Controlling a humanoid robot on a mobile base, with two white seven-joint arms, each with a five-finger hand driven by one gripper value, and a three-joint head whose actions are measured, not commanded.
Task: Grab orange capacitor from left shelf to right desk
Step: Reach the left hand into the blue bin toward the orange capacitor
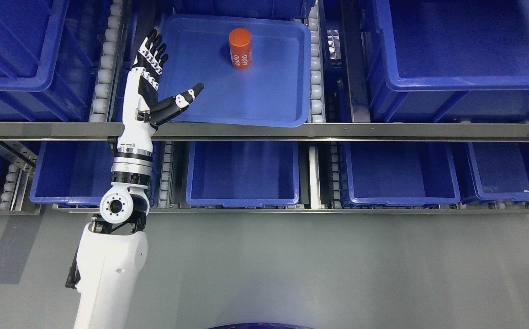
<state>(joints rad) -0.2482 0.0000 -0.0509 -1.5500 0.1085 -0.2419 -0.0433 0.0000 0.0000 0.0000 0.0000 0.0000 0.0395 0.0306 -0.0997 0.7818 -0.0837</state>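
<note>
An orange cylindrical capacitor [240,49] stands upright in a shallow blue tray [273,91] on the upper shelf level, near the tray's far middle. My left hand [164,77] reaches up from the lower left and is at the tray's left rim, fingers spread and thumb pointing right over the tray floor. It is open and empty, well left of and nearer than the capacitor. The right arm is out of view.
Deep blue bins [465,55] [13,50] flank the tray on the upper level. A steel shelf rail [337,131] crosses the picture below the tray. More blue bins [242,173] [399,173] sit on the lower level. Grey floor [319,269] lies in front.
</note>
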